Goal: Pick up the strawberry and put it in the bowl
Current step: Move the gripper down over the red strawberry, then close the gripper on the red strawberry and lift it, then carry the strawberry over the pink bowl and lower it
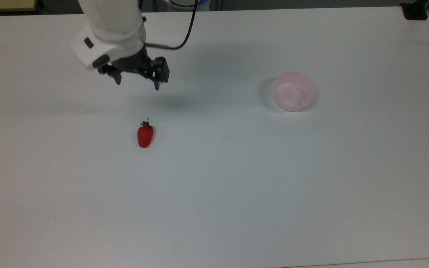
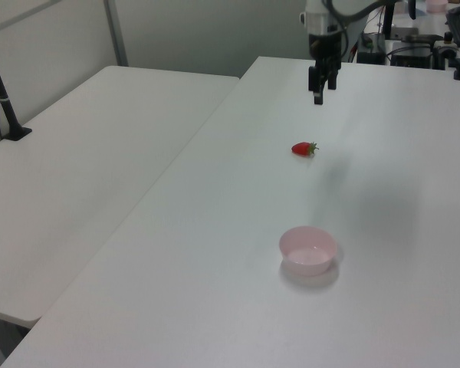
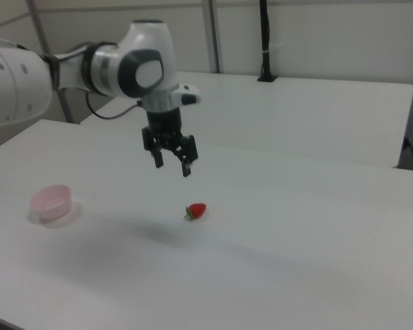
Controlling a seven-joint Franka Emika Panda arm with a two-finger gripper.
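**Desk:** Where's the strawberry at?

**Me:** I've got the strawberry (image 1: 145,136) lying on its side on the white table (image 1: 237,186), nothing touching it. In the top view its green cap points toward the top edge and the red tip toward the bottom. In the left view (image 2: 303,149) the cap faces the left view's right; in the right view (image 3: 196,210) it sits just below and a little to the right view's right of the fingertips.

**Desk:** And the bowl?

**Me:** The bowl (image 1: 294,91) stands upright with nothing in it, well apart from the fruit, off toward the top view's right. In the left view (image 2: 308,250) it is nearer the camera than the strawberry; in the right view (image 3: 51,201) it is far over on the right view's left.

**Desk:** What's the hand doing?

**Me:** My gripper (image 1: 137,83) hangs in the air above the table with its two black fingers spread apart and nothing between them. In the top view it sits above the strawberry and slightly toward the top view's left. It also shows in the left view (image 2: 320,93) and the right view (image 3: 172,167), pointing down, clear of the fruit. Its shadow lies on the table near the strawberry.
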